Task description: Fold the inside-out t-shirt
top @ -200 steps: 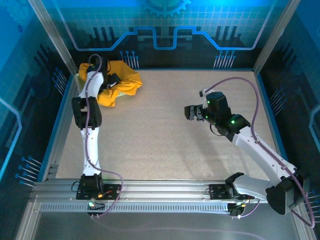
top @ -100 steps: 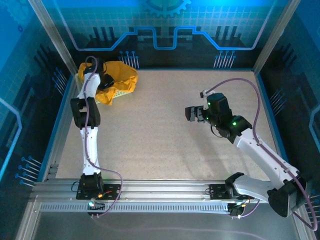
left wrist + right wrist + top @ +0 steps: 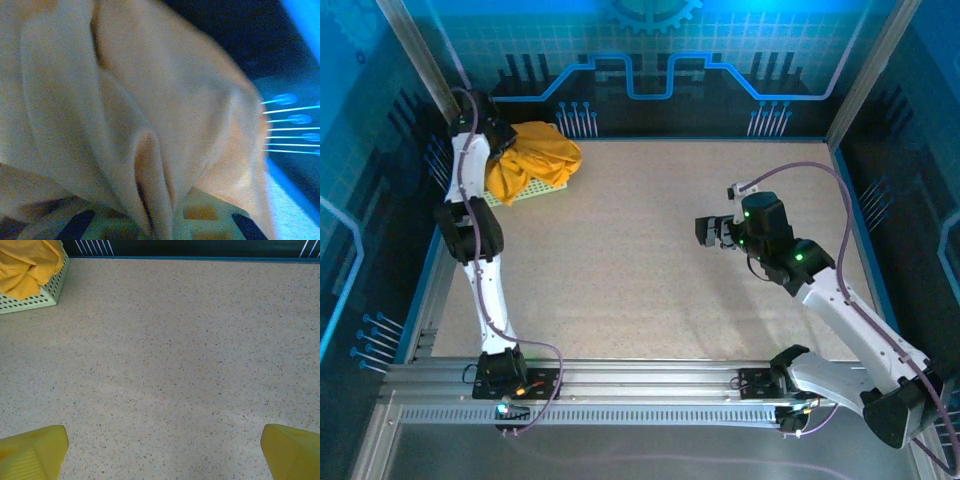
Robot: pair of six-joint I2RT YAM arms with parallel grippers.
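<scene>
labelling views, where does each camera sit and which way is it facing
top external: above and behind the bases, looking down on the table; left arm and right arm in view.
left wrist: on the left arm, close against the t-shirt, basket lattice below.
right wrist: on the right arm, looking low across the table; open yellow fingers at bottom corners.
shared: all three show t-shirt and basket.
</scene>
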